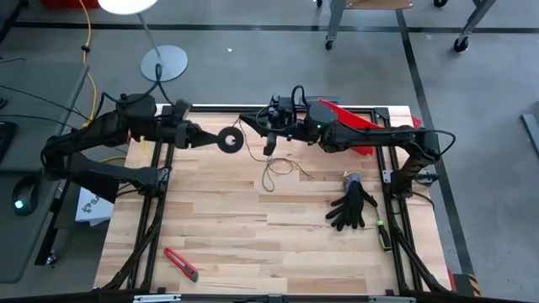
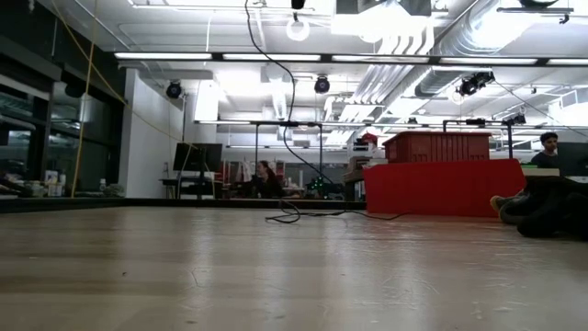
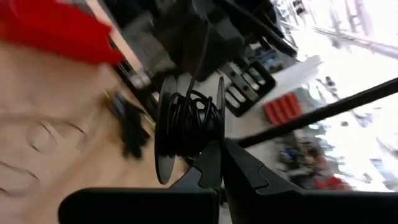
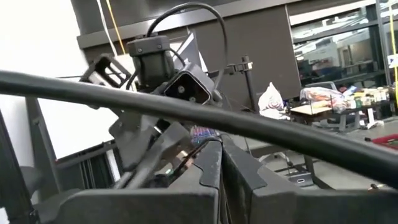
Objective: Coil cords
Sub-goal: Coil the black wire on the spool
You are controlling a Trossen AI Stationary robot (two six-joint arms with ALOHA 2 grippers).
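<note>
A small round black spool [image 1: 229,140], with dark cord wound on it [image 3: 189,124], is held up above the table's far left part by my left gripper [image 1: 212,138], which is shut on it. The thin dark cord [image 1: 271,153] runs from the spool to my right gripper [image 1: 271,133], which is shut. From there it hangs down to loose loops lying on the wooden table [image 1: 280,170]. The loops also show in the low view [image 2: 296,217]. My left gripper pinches the rim of one spool flange [image 3: 219,144] between its two fingertips, coming about level from the table's left side. The spool is lifted clear of the table, its axis roughly upright. My right gripper is shut where the cord [image 1: 269,141] bends down. Its own fingers [image 4: 214,163] hide the contact. The cord hangs slack below it to the table.
A red bin [image 1: 352,124] stands at the far right behind my right arm. A black glove [image 1: 352,207] lies right of centre, with a green tool [image 1: 383,236] beside it. A red box cutter [image 1: 181,263] lies near the front left.
</note>
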